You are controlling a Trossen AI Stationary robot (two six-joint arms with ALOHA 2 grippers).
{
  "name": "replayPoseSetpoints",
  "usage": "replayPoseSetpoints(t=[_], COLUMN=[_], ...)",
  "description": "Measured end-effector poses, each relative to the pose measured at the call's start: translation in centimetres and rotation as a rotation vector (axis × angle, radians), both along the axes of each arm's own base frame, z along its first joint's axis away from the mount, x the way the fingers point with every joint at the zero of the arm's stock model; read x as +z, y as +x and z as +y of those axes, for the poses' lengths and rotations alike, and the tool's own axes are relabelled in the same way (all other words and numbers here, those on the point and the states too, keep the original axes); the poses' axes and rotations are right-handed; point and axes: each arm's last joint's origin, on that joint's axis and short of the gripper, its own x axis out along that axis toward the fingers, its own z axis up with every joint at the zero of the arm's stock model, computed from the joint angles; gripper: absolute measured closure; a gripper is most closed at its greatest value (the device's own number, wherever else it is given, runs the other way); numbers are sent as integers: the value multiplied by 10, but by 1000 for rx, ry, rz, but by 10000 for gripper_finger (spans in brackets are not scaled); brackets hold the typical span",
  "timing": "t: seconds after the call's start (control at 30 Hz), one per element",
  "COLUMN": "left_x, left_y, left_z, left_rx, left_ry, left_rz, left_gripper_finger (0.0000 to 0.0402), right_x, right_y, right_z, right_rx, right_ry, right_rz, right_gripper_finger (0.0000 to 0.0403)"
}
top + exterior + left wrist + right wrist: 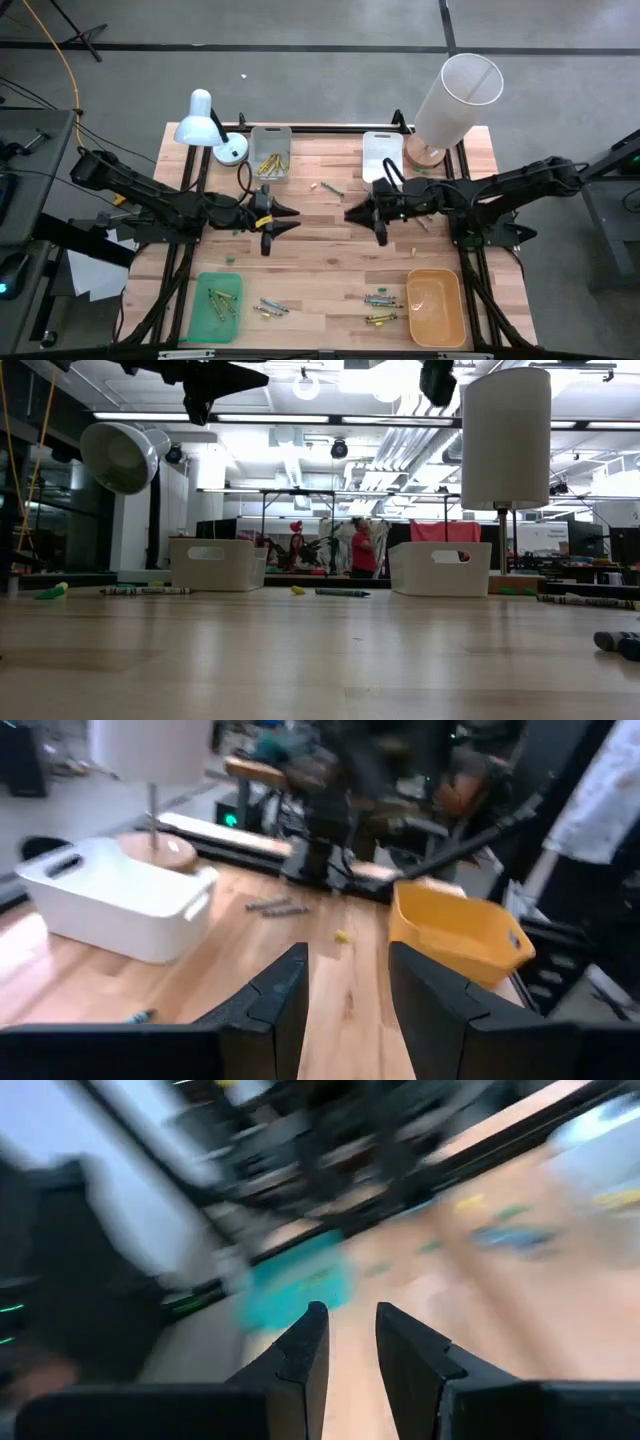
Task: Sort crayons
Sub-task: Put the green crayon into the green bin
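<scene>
My left gripper (292,213) hovers open above the table's middle, pointing toward the right edge, with nothing between its fingers (345,958). My right gripper (350,213) faces it from the right, slightly open and empty (350,1315). Loose crayons lie flat on the wood near the front (270,307) (381,298) (380,320), and behind the grippers (330,187). Yellow crayons lie in the grey tray (270,152) at the back. Several crayons lie in the green tray (205,318) at the front left.
An empty white tray (382,150) stands at the back, an orange tray (436,325) at the front right. A white desk lamp (205,125) is at the back left and a tall white cylinder lamp (455,95) at the back right. Bare wood lies below both grippers.
</scene>
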Motion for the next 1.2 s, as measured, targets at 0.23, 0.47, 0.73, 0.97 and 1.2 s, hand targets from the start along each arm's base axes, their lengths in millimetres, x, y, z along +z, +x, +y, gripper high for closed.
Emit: replayPoseSetpoints(t=[0.23, 0.47, 0.73, 0.97, 1.2], left_x=[1, 2, 1, 0, 0], left_y=[-1, -1, -1, -1, -2], left_z=[2, 2, 2, 2, 2], left_rx=[69, 68, 68, 68, 68], left_ry=[1, 2, 3, 6, 8], left_rz=[-9, -8, -3, 3, 10], left_gripper_finger=[275, 275, 275, 275, 275], right_x=[19, -8, -73, -115, -140], right_y=[-9, -8, 2, 11, 17], right_z=[56, 115, 164, 180, 181], right_rx=[231, 358, 479, 502, 432], right_ry=[77, -52, -110, -179, -242], right_rz=[162, 599, 864, 950, 996], right_gripper_finger=[323, 323, 323, 323, 323])
